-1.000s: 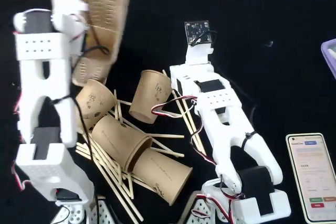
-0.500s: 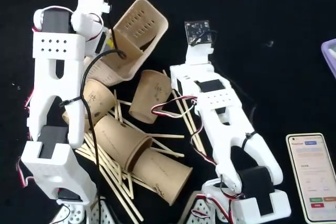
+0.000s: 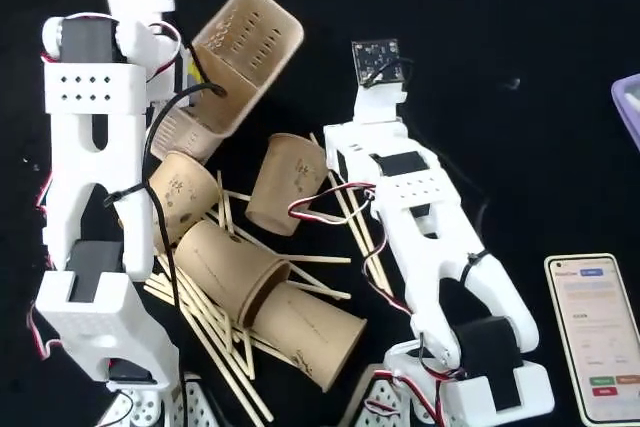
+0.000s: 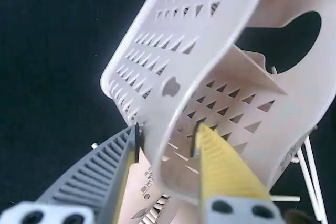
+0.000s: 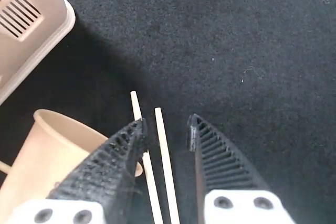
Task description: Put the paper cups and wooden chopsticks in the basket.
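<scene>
On the far left, the left gripper (image 4: pixel 165 140) has its grey and yellow jaws part open on either side of the perforated wall of the beige plastic basket (image 3: pixel 240 47). That white arm stretches away from us and the basket sits on a slant between its open jaws, the basket's lower end near the leftmost of the brown paper cups (image 3: pixel 230 267). The cups lie on their sides in a heap on the black table (image 3: pixel 520 37), with pale wooden chopsticks (image 3: pixel 215 327) fanned out under and between them, so nothing is in the basket yet by our reckoning. Moving right, the right gripper (image 5: pixel 167 124) points down just right of the heap with its black jaws spread. One of two loose chopsticks (image 5: pixel 157 116) runs between them, and its long axis lies along the gripper rather than across it, so we reckon a straight close would catch it. This arm is bent low and is the nearer one to that pair.
</scene>
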{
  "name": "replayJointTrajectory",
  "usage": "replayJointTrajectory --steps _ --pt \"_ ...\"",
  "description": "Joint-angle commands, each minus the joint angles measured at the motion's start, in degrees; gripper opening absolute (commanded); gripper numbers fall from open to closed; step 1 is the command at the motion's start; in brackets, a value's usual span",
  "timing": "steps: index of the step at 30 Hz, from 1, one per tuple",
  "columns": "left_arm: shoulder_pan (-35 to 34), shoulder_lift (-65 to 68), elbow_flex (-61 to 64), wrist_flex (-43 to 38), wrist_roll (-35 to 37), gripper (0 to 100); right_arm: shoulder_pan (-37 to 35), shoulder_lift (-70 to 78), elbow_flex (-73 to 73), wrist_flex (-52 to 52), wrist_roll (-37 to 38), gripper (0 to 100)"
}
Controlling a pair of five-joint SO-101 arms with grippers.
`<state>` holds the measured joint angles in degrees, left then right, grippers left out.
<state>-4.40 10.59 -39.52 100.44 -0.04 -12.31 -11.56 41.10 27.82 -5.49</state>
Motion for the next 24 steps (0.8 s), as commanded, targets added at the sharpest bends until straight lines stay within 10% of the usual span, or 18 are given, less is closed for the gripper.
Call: replayJointTrajectory --steps 1,24 --pt "-1.19 -2.2 -1.54 0.44 2.81 22 -0.97 -0.22 -1.1 -1.23 0.09 13.4" --pt "-1.1 -13.27 19.47 -6.95 8.88 20 -0.97 -0.22 -0.31 -1.41 0.18 13.4"
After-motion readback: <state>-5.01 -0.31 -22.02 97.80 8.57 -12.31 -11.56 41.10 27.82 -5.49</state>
